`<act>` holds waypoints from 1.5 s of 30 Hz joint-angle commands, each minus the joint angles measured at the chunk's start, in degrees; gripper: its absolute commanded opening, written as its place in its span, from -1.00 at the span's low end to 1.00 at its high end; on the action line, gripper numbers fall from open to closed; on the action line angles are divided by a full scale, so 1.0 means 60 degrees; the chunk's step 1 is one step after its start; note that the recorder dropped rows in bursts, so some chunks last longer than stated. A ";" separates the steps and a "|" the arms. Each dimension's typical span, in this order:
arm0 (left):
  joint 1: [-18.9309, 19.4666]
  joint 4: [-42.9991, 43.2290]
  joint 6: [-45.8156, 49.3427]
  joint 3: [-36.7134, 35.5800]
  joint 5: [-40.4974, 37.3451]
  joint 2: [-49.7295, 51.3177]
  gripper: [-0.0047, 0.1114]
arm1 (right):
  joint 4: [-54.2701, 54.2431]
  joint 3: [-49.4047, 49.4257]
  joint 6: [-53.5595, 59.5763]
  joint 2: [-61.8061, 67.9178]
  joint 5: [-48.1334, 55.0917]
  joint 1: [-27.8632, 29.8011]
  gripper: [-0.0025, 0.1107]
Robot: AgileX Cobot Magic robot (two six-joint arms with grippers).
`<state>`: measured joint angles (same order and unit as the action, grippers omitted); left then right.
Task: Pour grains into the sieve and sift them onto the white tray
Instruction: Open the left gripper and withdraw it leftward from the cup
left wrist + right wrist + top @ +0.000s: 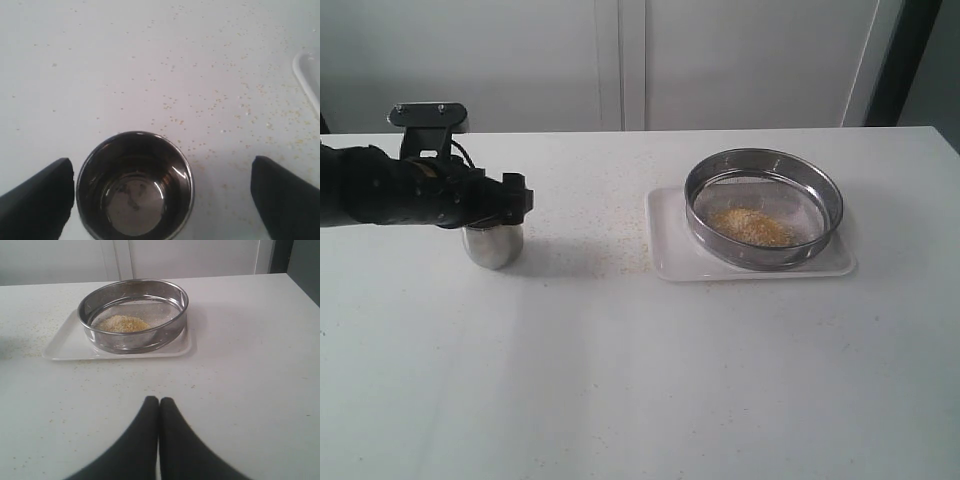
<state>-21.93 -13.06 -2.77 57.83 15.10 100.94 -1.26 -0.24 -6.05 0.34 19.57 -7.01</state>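
Left gripper (pixel 160 200): jaws spread wide on either side of the steel cup (pixel 492 247), holding nothing. One finger (pixel 37 202) sits just beside the cup's rim, and contact cannot be confirmed; the other stands well apart from it. The cup stands upright on the table (pixel 620 380), on the left side of the exterior view, and its polished bottom shows bare.

Right gripper (pixel 159 405): fingers pressed together with nothing between them, well above the table and well short of the tray.

The sieve (pixel 132 340) rests on the white tray (pixel 670 250), covering most of it and leaving the tray's left end exposed in the exterior view. The tray lies flat on the right half of the table.

The grains (pixel 752 226) lie in a golden-yellow heap on the sieve's mesh. Loose granules (pixel 240 105) are scattered across the table between cup and tray, thickest by the tray's near left corner.
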 commanded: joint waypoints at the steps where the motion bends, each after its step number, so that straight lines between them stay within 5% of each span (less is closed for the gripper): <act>1: 0.0049 0.0016 0.0041 0.0021 -0.0551 -0.0438 0.70 | 0.0035 0.0040 -0.0059 -0.0056 -0.0060 0.0027 -0.96; 7: 0.0049 0.0095 0.0525 0.0021 -0.1288 -0.0871 0.56 | 0.0035 0.0040 -0.0059 -0.0056 -0.0060 0.0027 -0.96; 16: 0.0049 0.0117 0.1051 0.0021 -0.2959 -0.1842 0.02 | 0.0035 0.0040 -0.0059 -0.0056 -0.0060 0.0027 -0.96; 25: 0.0107 0.0404 0.1499 0.0021 -0.4993 -0.2554 -0.92 | 0.0035 0.0040 -0.0059 -0.0056 -0.0060 0.0027 -0.96; 45: 0.2512 0.1336 0.1181 -0.0085 -0.8199 -0.3444 -0.92 | 0.0035 0.0040 -0.0059 -0.0056 -0.0060 0.0027 -0.96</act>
<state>-8.51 -4.97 5.02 57.83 -31.22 81.28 -1.26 -0.24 -6.05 0.34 19.57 -7.01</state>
